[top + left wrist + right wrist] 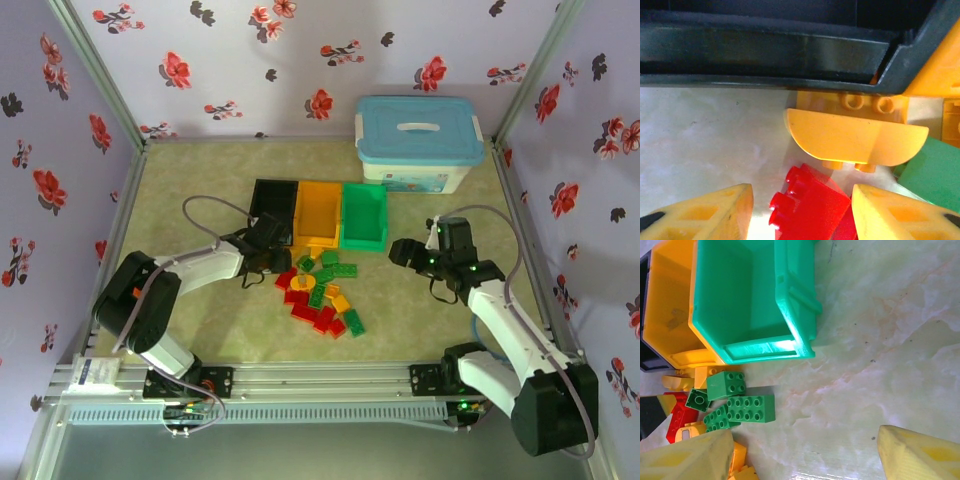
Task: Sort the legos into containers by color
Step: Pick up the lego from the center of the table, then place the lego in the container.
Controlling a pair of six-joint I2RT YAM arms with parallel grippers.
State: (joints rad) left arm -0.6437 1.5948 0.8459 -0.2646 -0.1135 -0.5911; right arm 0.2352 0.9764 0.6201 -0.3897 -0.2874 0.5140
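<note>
A pile of legos (322,295) in red, orange and green lies on the table (200,320) just in front of 3 bins set side by side, with sorting, by the look of it, barely begun. The left gripper (801,200) hangs low over the far-left edge of the pile, its 2 yellow fingers (705,212) standing either side of a red brick (812,205). The right finger is at the brick's edge and a gap shows on the left, so the jaws are apart and nothing is grasped yet. Beyond the brick lie a curved orange piece (855,137) and the wall of the black bin (765,50).

The right gripper (805,460) hovers over bare table to the right of the pile, jaws spread wide and empty. Green bricks (750,409) lie near its left finger.

The green bin (755,300) is bare inside, and the visible part of the orange bin (670,305) holds no brick. The black bin's inside is too dark to judge. Every brick in sight lies on the table, so nearly the whole job appears left: reds, oranges and greens each to be carried to a bin. A white tub with a light-blue lid (420,143) stands behind the row.
</note>
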